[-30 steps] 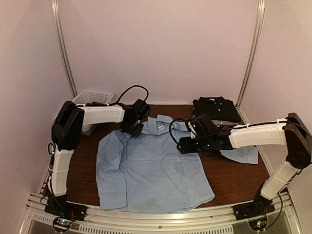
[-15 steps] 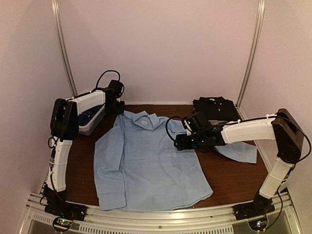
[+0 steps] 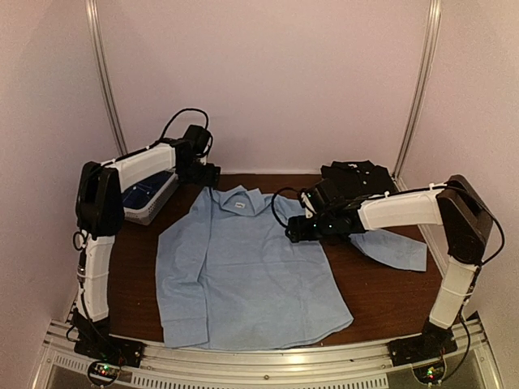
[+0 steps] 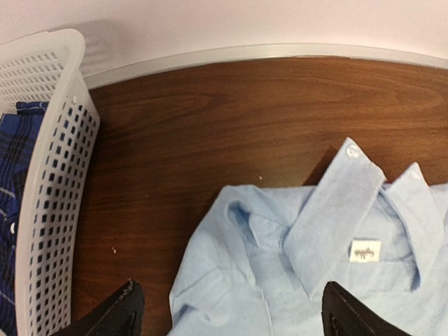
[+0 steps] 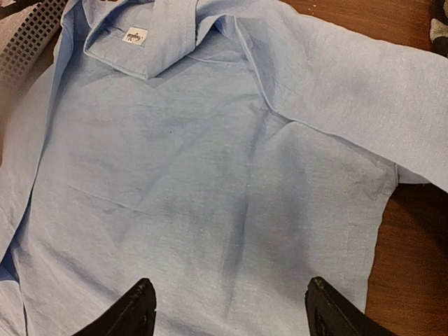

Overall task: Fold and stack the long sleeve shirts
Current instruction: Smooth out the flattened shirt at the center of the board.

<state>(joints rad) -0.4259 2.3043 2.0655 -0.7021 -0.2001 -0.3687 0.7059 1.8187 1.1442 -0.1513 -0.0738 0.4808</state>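
You see the blue shirt (image 3: 243, 267) spread flat on the table (image 3: 389, 308). The left gripper (image 4: 231, 315) hangs over its collar, jaws wide apart, holding nothing. The right gripper (image 5: 227, 308) hangs over its right-side shoulder, likewise wide and empty. A black shirt (image 3: 357, 180) lies behind it.

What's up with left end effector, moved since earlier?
Yes: left end effector went back off the light blue cloth shirt, toward the brown wooden table's far edge.

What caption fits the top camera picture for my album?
Blue shirt spread on the table, open left gripper by its collar, open right gripper over it, black shirt behind.
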